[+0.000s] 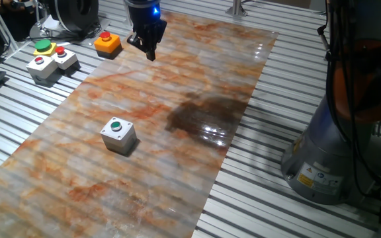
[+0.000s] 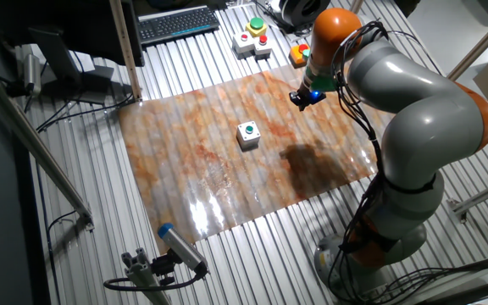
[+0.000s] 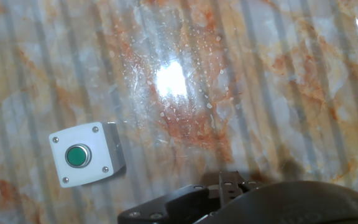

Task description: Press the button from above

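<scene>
One fixed view: gripper [image 1: 151,50] hangs in the air at approx 12 o'clock of the frame, over the far end of the marbled sheet [image 1: 177,86] that covers the slatted worktop [image 1: 276,198]; can't tell if the jaws are open or closed. The button [image 1: 116,125] is green w/ a dark ring, on top of a light-grey box [image 1: 118,137] that stands on the sheet at approx 7 o'clock from the gripper, well apart from it. Off the sheet, at 10 o'clock of the frame: an orange box [image 1: 108,43] w/ red button, plus grey boxes [image 1: 50,63] w/ red buttons. Other fixed view: gripper [image 2: 305,99] sits at approx 2 o'clock from the button [image 2: 247,130], above the sheet's edge; the grey and orange arm [image 2: 413,102] curves back to its base at 5 o'clock. Jaw state unclear here too. Hand view: button [image 3: 76,155] lies at 8 o'clock of the frame, box seen from above w/ four corner screws; a dark gripper part fills the bottom edge, fingertips not visible.
</scene>
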